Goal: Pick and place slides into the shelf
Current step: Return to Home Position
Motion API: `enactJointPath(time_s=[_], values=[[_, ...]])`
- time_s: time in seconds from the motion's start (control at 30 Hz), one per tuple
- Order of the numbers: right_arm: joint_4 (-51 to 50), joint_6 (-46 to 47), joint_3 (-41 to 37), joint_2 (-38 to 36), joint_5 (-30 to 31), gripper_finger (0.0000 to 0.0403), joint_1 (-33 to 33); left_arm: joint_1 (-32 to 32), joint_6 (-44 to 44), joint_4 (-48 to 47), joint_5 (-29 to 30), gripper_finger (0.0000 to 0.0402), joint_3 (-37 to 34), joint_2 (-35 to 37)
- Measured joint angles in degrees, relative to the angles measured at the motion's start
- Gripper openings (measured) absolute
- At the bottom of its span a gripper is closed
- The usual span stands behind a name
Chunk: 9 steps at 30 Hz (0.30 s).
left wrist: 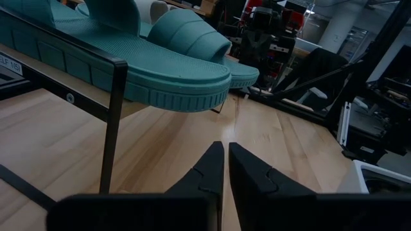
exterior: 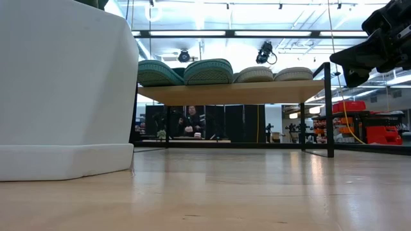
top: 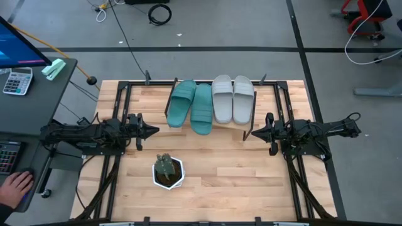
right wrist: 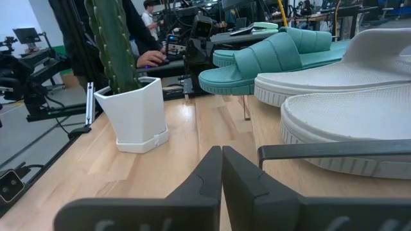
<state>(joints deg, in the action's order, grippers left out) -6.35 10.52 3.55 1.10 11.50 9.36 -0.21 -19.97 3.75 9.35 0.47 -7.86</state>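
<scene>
While the shelf (exterior: 231, 94) carries four slides (top: 223, 99), the white pot (right wrist: 138, 112) holds a cactus (right wrist: 112, 45).

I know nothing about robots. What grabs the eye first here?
A teal-green pair of slides and a grey-white pair line the shelf at the far edge of the table. The left gripper and right gripper flank it, both shut and empty; a potted cactus stands nearer the front.

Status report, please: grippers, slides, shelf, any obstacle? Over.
Left gripper and right gripper shut, empty, flanking the shelf. Teal slides and grey slides all on its top. Potted plant stands apart; nothing in the way.
</scene>
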Motion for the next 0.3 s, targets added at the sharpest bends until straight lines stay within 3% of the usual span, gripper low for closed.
enactJointPath(time_s=[0.3], values=[[0.0, 0.0, 0.0, 0.0, -0.02, 0.0018, -0.02, -0.02, 0.0, 0.0, 0.01, 0.004, 0.0, 0.0]])
